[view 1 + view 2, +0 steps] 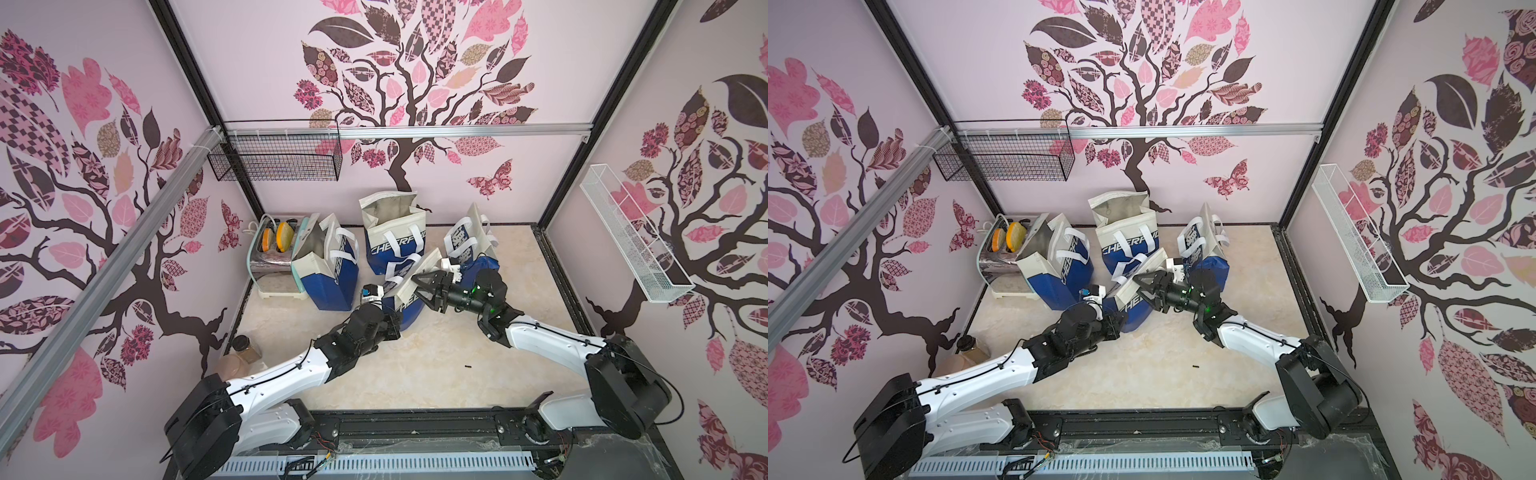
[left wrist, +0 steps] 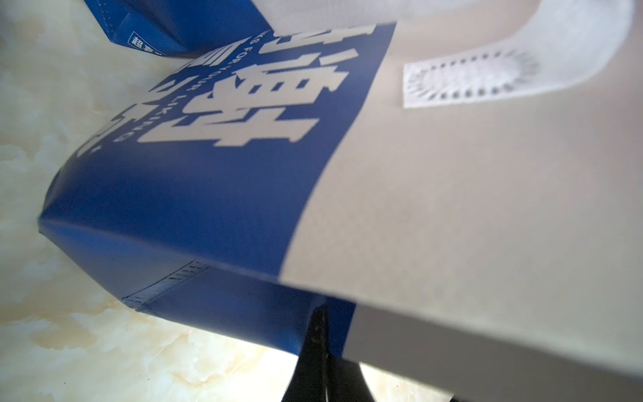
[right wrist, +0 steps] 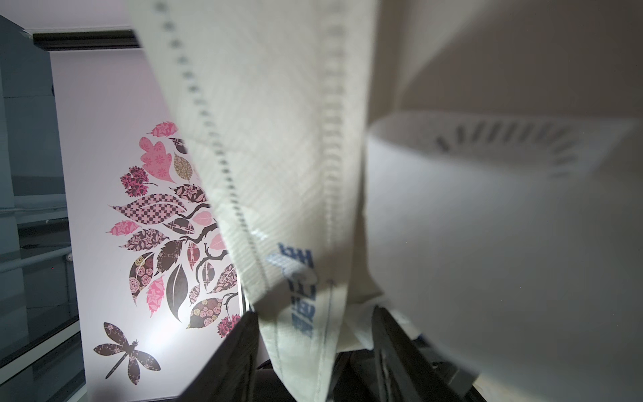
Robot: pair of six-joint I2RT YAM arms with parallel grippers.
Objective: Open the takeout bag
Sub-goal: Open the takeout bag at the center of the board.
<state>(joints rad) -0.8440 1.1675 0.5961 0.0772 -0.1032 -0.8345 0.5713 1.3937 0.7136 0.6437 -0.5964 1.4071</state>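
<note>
From where I am standing, the toaster is sitting far left by the wall. Three other bags are standing open behind the middle of the table.

The left gripper is reaching in low from the left. Its fingers are pressing together on the side fold of the bag, down where the blue part is meeting the white part.

The bag is standing in the middle of the table, in front of the other bags and between the two grippers. It is leaning, with its white top pointing up and toward the right.

The right gripper is hovering at this white top, on the bag's right side. Its jaws are standing apart, and the stitched rim is hanging down between the two fingers. I cannot tell if they are touching the cloth. A white handle is lying just beside the rim.
</note>
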